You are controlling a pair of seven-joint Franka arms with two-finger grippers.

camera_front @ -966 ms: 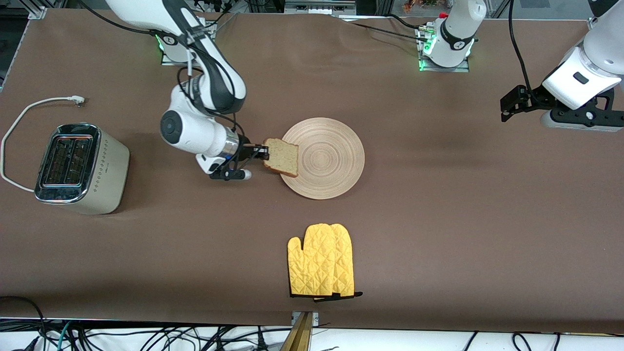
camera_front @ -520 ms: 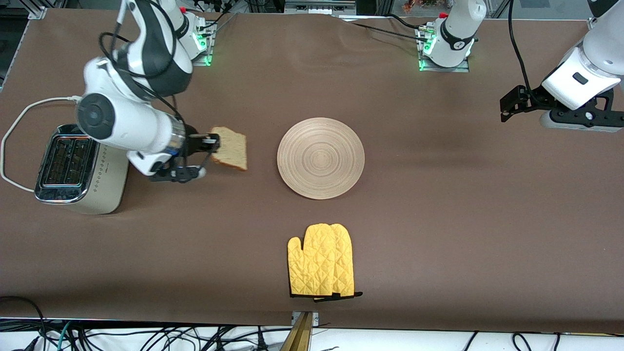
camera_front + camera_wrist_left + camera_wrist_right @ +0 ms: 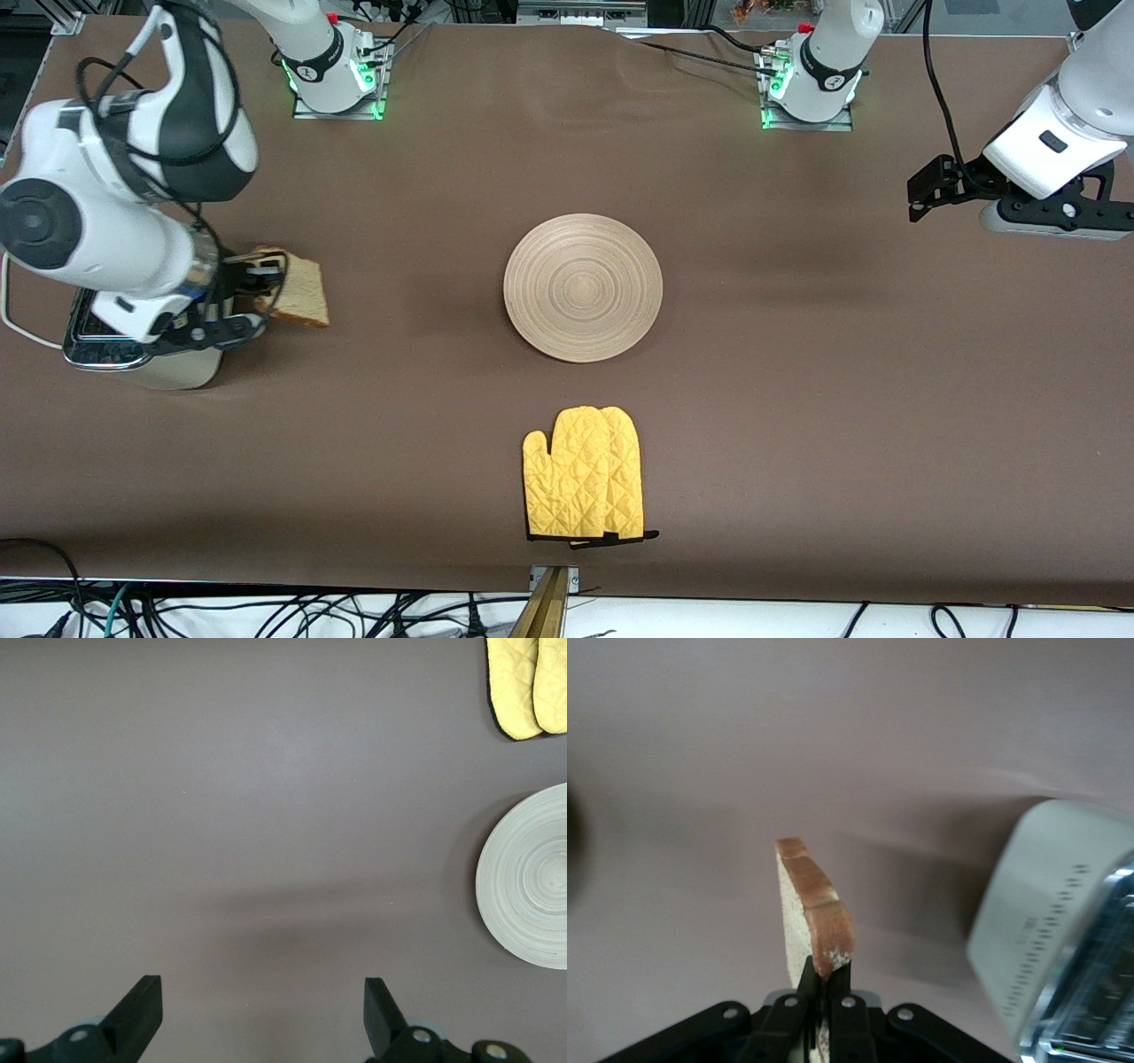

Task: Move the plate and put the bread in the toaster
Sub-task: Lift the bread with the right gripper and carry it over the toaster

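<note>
My right gripper (image 3: 268,283) is shut on one edge of the bread (image 3: 299,297), a pale slice with a brown crust, held on edge in the air. The slice (image 3: 808,908) hangs over bare table just beside the toaster (image 3: 173,370), on the plate's side of it. The right arm covers most of the cream toaster; its dotted side and chrome top (image 3: 1050,930) show in the right wrist view. The round wooden plate (image 3: 583,287) lies bare at mid-table. My left gripper (image 3: 921,190) waits open above the left arm's end of the table, nothing between its fingers (image 3: 142,1005).
A yellow oven mitt (image 3: 585,474) lies nearer to the front camera than the plate. The toaster's white cord (image 3: 11,310) loops off toward the table's edge. The left wrist view shows the plate's rim (image 3: 532,877) and the mitt's rounded finger ends.
The right arm has carried the bread from the plate's edge across the table to just beside the toaster. The plate, the mitt and the left arm have not moved.
</note>
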